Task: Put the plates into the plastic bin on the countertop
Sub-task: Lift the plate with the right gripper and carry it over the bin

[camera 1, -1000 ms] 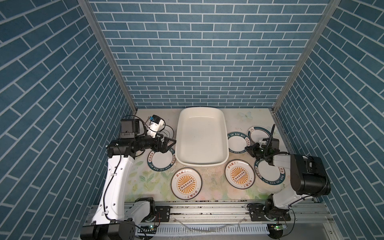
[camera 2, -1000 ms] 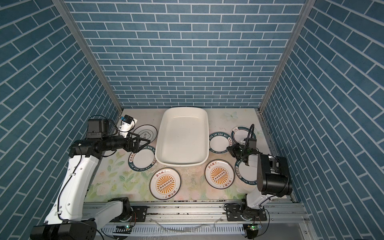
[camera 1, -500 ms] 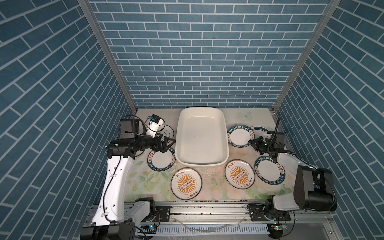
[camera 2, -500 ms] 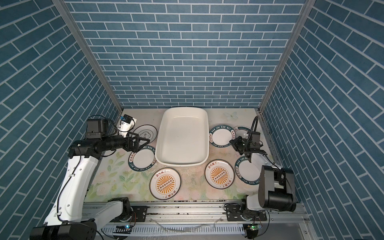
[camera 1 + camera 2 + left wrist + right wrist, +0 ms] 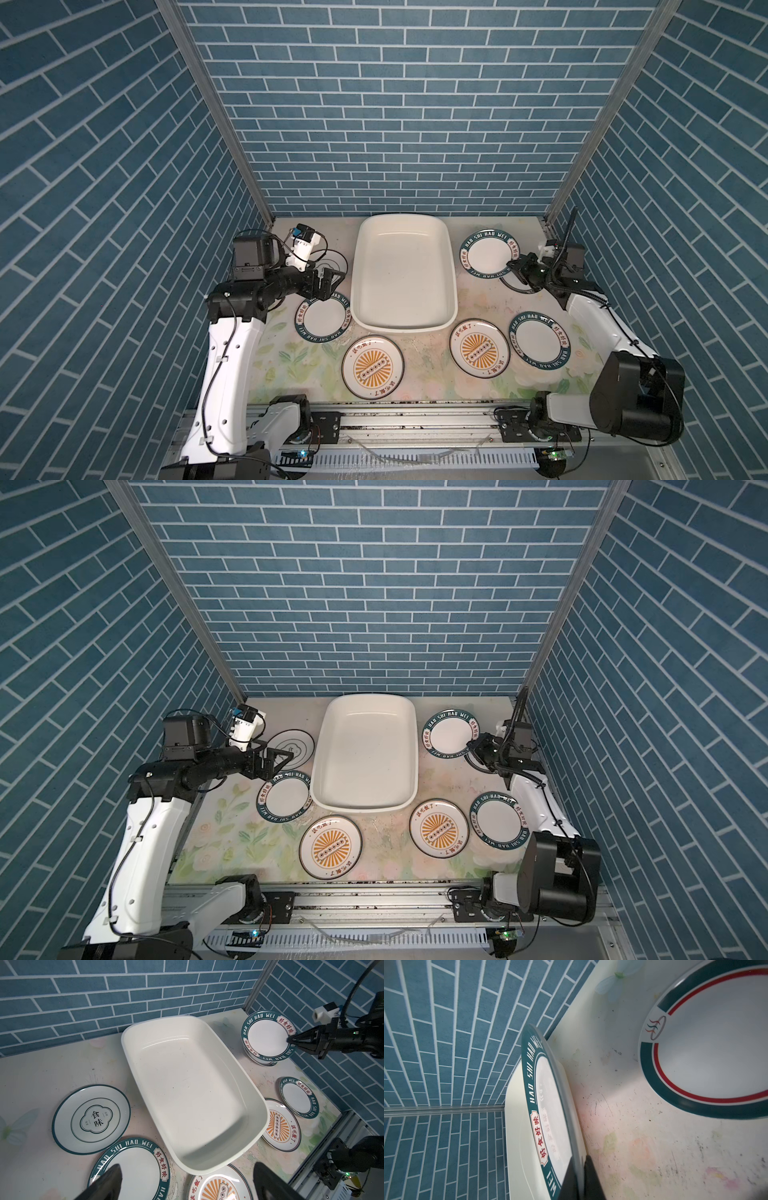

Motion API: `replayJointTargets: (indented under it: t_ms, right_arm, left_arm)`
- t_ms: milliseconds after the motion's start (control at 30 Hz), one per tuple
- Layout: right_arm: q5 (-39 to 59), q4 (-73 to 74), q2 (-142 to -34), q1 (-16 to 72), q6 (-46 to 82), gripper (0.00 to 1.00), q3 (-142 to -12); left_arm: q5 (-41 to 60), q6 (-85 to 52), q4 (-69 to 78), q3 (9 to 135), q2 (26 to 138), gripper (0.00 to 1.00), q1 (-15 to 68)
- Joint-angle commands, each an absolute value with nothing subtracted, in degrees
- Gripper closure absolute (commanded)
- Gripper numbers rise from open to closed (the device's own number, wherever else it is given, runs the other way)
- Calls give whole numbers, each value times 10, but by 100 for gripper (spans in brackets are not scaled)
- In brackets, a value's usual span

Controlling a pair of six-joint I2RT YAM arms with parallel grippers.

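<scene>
Closest to me, the left sunburst plate and the right sunburst plate are lying flat on the flowered countertop. They are well apart, each just in front of a near corner of the plastic bin. Just beside the right one, the right lettered plate, dark green around its rim, is lying flat too. A little farther in, the left lettered plate is sitting hard against the bin's left wall. The bin itself is standing in the middle of the countertop, running lengthwise away from me toward the brick wall, its glossy white floor showing.

The left gripper is hovering above the far edge of the left lettered plate, its jaws spread wide and holding nothing. Just beyond it, the black-ringed plate is lying flat beside the bin.

On the far right, the right gripper is pinching the rim of the held lettered plate, its jaws clamped tight on the edge facing away from the bin. That plate is hanging lifted off the countertop, just beside the bin's right rim and not over it in both top views. Under it, the red-and-green ringed plate is lying flat on the countertop.
</scene>
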State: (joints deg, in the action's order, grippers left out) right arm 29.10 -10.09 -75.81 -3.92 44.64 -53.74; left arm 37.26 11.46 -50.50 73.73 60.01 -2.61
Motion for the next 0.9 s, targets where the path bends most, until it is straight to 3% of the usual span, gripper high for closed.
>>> replayJointTargets:
  t_ms: [0,367,667,867]
  right_arm:
    - [287,-136,-738,-41,419,100,-581]
    - [275,-177,-762,3,395,100,-681]
    - [238,-169,-846,120,399,100,-773]
    - [214,-86,-919,192,441,100,-790]
  left_arm:
    - [346,99,-498,755,602,0,-23]
    - [350,88,-498,756,612,0,-23]
    - [353,76,-494,760,598,0,-23]
    - [364,66,-487,756,591,0,-23]
